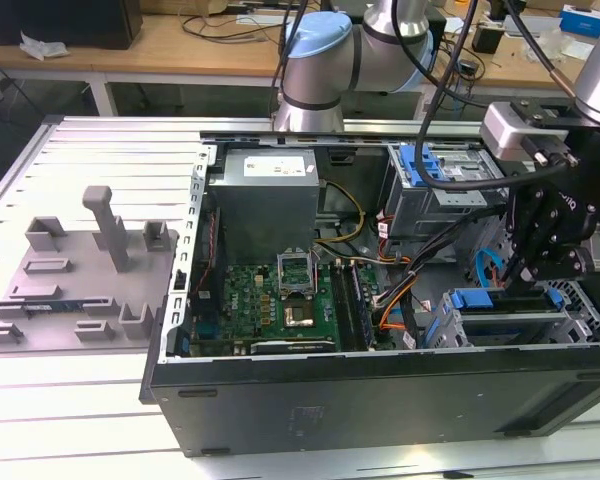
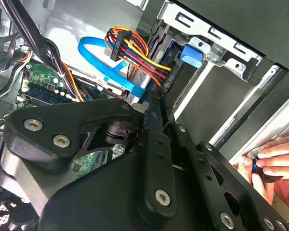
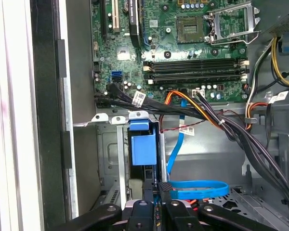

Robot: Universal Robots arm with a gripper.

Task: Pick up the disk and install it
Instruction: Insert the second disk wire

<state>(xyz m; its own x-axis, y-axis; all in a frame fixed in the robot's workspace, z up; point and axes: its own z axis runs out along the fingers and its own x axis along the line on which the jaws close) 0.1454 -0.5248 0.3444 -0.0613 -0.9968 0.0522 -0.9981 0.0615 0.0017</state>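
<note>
Down inside the open computer case (image 1: 380, 400), at the exterior view's right, the gripper (image 1: 540, 262) hangs over the drive bay, its black body just above the disk (image 1: 510, 312). The disk sits in the lower bay with its blue carrier bracket showing along its top edge and the silver metal of the cage below it. In the first wrist view the disk (image 3: 143, 150) stands edge-on in the metal cage, its blue plastic end toward the motherboard (image 3: 173, 43), and the fingers (image 3: 164, 186) reach up to its near edge. They lie close together around that thin edge, but whether they actually clamp it I cannot tell. A flat blue data cable (image 3: 197, 188) loops just beside the fingers, and a bundle of black, orange and yellow wires (image 3: 207, 115) crosses between the cage and the motherboard. In the second wrist view a person's hands are outside the case, holding a small dark object. On the bench (image 1: 40, 200) at the exterior view's left, a grey fixture plate with an upright post (image 1: 108, 228) stands well apart from the case.
</note>
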